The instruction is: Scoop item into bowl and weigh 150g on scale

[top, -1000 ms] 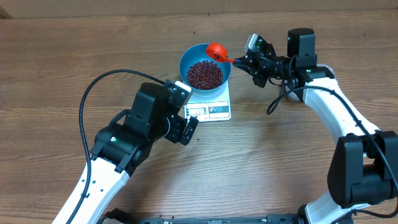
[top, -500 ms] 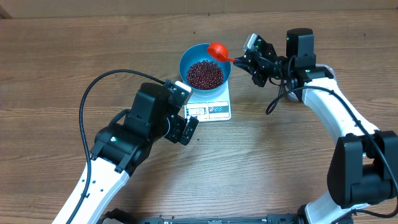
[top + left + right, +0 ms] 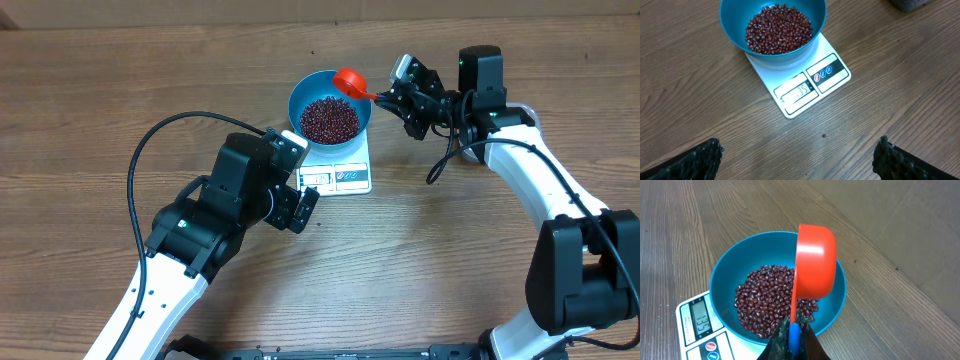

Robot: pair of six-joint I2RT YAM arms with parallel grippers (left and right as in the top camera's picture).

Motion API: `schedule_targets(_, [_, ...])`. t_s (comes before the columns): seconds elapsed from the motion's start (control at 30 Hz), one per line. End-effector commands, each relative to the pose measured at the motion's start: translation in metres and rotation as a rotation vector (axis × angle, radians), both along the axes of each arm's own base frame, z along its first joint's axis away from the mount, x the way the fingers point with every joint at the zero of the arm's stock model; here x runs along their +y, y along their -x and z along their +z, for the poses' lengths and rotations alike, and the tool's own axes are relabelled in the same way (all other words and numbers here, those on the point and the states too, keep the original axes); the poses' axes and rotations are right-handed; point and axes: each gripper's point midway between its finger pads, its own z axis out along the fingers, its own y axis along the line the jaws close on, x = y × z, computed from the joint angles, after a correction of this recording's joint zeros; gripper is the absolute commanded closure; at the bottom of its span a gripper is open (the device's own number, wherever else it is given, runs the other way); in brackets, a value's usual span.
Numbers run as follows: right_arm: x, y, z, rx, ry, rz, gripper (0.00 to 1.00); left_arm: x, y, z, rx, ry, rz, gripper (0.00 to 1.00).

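Many beans (image 3: pixel 329 119) fill the bowl (image 3: pixel 302 93) on the scale (image 3: pixel 352 178). The right fingers (image 3: pixel 812 346) are clamped on a red scoop (image 3: pixel 815 262) tipped over the bowl; the left fingers (image 3: pixel 695 160) stand wide apart.

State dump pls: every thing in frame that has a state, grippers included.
bowl: upright on the scale, part full.
beans: heaped in the bowl, below its rim.
scale: on, display lit, reading about 135.
scoop: tipped on edge over the bowl.
right gripper: shut on the scoop's handle.
left gripper: open, empty, above the table near the scale.
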Motion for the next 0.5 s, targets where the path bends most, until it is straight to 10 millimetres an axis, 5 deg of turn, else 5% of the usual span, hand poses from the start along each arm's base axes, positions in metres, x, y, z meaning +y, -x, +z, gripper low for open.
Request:
schedule_targets(0.0, [0.0055,0.0016,0.0006,-0.003,-0.002,0.014,0.96,-0.0049,-0.0019,0.0078,-0.006,0.023,-0.006,0.0])
schedule_targets(0.47, [0.0025,-0.0011,0.006,0.021,-0.011,-0.036,0.96,-0.0049,-0.0019,0.0078,-0.006,0.023,-0.006,0.01])
